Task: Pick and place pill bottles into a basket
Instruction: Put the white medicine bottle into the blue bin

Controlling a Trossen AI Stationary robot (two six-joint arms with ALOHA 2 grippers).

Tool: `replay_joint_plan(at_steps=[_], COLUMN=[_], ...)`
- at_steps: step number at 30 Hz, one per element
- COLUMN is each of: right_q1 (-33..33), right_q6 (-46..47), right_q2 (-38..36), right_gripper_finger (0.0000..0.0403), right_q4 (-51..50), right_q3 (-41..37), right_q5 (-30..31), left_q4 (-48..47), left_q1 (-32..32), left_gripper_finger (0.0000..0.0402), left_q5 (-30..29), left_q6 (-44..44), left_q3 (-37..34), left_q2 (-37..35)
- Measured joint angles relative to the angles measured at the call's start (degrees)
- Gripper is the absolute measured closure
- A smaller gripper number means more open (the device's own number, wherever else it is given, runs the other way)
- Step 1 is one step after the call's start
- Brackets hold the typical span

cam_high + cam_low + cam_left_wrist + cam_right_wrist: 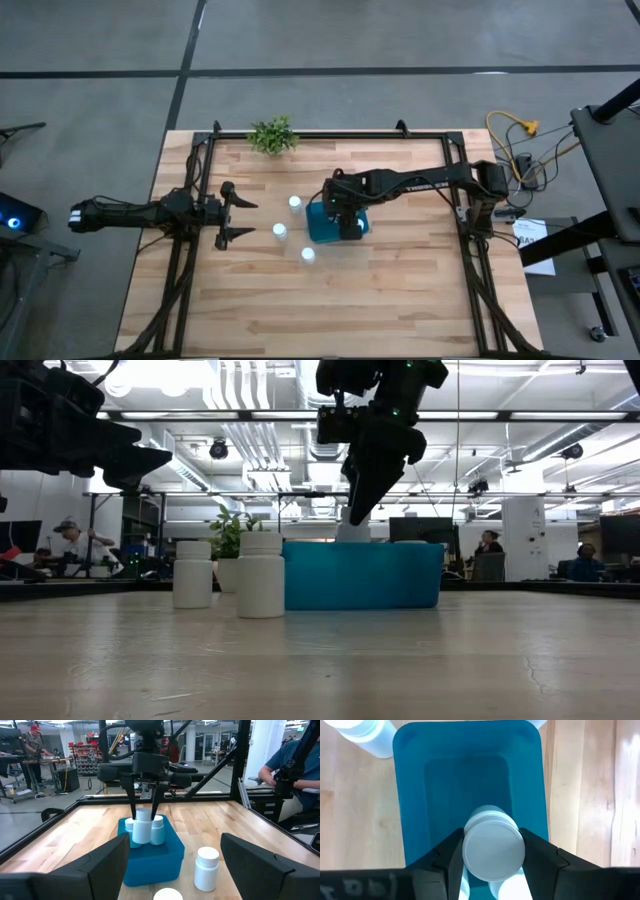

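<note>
**One bottle in the claw, right over the basket**

Look at your right claw (492, 851). Its two fingers are squeezed on one white bottle (493, 845), one finger on each side. The bottle hangs straight above the blue basket (415, 795), so the basket is right under the claw.

Count the bottles in the basket. In the left wrist view you can see two more bottles (156, 829) standing inside it, just behind the one in the claw. Whether more hide there, you cannot tell.

Now count the bottles on the table. There are three. One bottle (295, 204) stands just beside the basket, on the side away from the right arm. A second bottle (280, 232) stands a bit farther out from the claw. The third bottle (308, 255) stands near the basket's corner.

Your left claw (240, 219) is well apart from the basket, out past the three loose bottles. Its fingers are spread wide and hold nothing.

One little green plant (272, 135) sits at the far edge of the wooden table (400, 300).
</note>
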Motion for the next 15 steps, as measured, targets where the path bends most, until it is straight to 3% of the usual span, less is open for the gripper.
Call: replay_joint_plan(at_steps=[15], right_q1=[-1.7], right_q6=[-1.4], right_q2=[0.0], right_gripper_finger=[0.0253], right_q4=[1.5], right_q3=[-1.6], right_q5=[-2.8], left_q4=[0.0], left_q1=[0.0], left_gripper_finger=[0.0107], left_q5=[0.0], left_q6=[0.0], left_q3=[0.0], left_q2=[0.0])
